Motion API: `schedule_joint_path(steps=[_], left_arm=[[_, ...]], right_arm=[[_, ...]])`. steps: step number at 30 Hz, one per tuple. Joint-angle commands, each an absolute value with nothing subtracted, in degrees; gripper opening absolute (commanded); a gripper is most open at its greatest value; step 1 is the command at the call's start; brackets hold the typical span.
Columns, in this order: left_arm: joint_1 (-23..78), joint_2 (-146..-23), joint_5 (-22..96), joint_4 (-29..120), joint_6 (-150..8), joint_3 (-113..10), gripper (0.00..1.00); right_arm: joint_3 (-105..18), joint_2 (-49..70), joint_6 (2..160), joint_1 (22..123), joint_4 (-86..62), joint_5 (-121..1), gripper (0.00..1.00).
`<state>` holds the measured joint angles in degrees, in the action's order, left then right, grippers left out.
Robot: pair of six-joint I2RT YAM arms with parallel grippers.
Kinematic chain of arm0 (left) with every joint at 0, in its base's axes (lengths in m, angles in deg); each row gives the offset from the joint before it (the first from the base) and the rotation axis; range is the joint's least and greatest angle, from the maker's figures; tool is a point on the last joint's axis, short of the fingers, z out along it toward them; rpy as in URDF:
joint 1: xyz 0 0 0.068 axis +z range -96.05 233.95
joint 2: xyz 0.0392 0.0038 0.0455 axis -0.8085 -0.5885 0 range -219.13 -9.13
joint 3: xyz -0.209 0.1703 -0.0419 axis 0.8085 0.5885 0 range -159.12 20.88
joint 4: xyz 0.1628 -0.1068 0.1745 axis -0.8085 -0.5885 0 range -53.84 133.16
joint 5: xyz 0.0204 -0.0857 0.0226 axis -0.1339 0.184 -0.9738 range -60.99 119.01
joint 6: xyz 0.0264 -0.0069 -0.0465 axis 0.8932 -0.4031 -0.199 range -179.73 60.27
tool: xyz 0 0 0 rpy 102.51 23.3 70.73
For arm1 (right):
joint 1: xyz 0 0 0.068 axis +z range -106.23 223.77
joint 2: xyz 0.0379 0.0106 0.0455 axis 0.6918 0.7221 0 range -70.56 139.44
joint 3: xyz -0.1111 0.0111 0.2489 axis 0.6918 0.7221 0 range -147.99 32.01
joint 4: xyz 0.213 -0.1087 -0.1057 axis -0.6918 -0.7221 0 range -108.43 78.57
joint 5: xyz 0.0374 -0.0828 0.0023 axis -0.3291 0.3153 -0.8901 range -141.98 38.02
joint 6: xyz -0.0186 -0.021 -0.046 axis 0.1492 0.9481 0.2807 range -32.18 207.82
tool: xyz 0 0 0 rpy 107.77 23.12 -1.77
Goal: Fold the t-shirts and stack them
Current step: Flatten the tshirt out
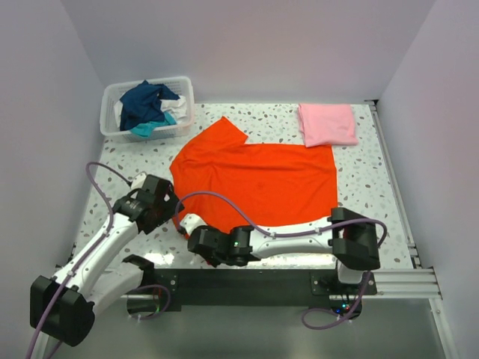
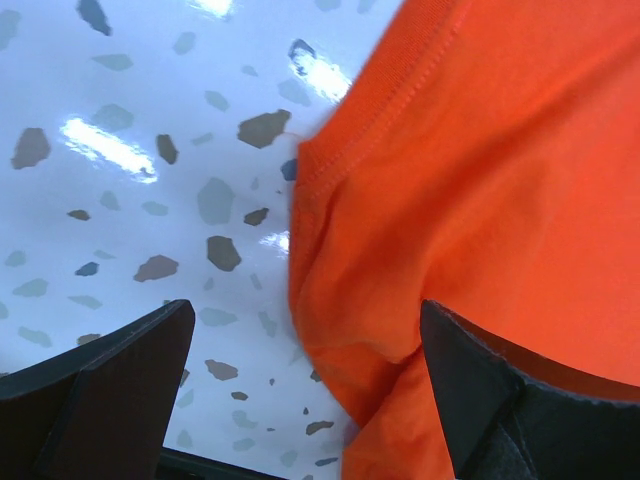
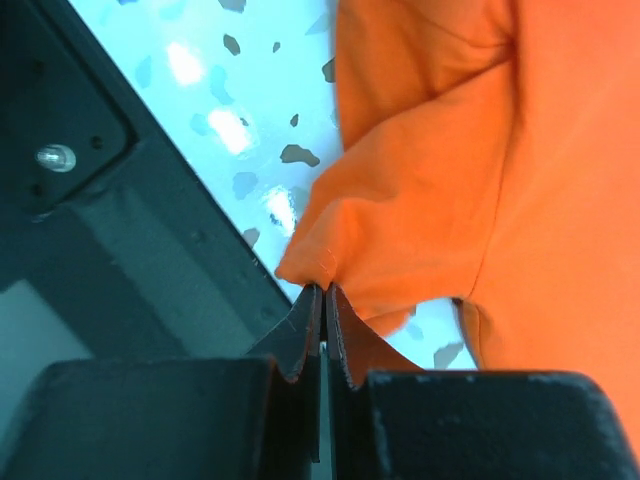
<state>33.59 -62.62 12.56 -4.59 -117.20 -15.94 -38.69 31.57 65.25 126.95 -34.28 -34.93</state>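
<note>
Speckled table (image 1: 363,183), shirt (image 1: 254,179) in right claw (image 3: 322,296)

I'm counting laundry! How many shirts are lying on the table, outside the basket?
2. An orange shirt lies spread out in the middle; a pink shirt sits folded at the far right. More clothes are tangled in the basket.

Orange-red t-shirt (image 1: 258,183) lies spread flat at centre — pink one (image 1: 327,124) folded far right, navy-teal-white heap (image 1: 150,108) far left.
</note>
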Motion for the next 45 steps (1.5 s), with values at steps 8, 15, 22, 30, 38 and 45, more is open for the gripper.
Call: schedule_joint_path(steps=[8, 15, 22, 30, 38, 45], left_arm=[[30.9, -62.5, 28.7, 5.2, -110.3, -12.3, 1.0], [20.6, -66.7, 27.4, 4.9, -112.9, -14.9, 1.0], [16.8, -69.8, 32.5, 12.6, -115.3, -11.0, 1.0], [13.3, -77.4, 33.2, 18.4, -116.4, -13.5, 1.0], [13.5, -76.5, 18.5, -0.1, -120.6, -14.5, 1.0], [19.2, -75.8, 11.9, -7.6, -122.7, -15.0, 1.0]], right_arm=[[-24.2, 15.0, 54.5, 122.3, -26.9, -36.7, 0.03], [-19.8, 15.5, 55.0, 121.2, -30.7, -36.5, 0.03], [-13.1, 11.4, 53.1, 114.4, -26.6, -39.7, 0.01], [-11.9, 12.4, 50.6, 113.3, -25.6, -41.2, 0.01], [-10.3, 11.3, 50.5, 113.0, -24.9, -44.2, 0.07], [-9.6, 7.1, 52.1, 113.1, -24.1, -48.0, 0.67]])
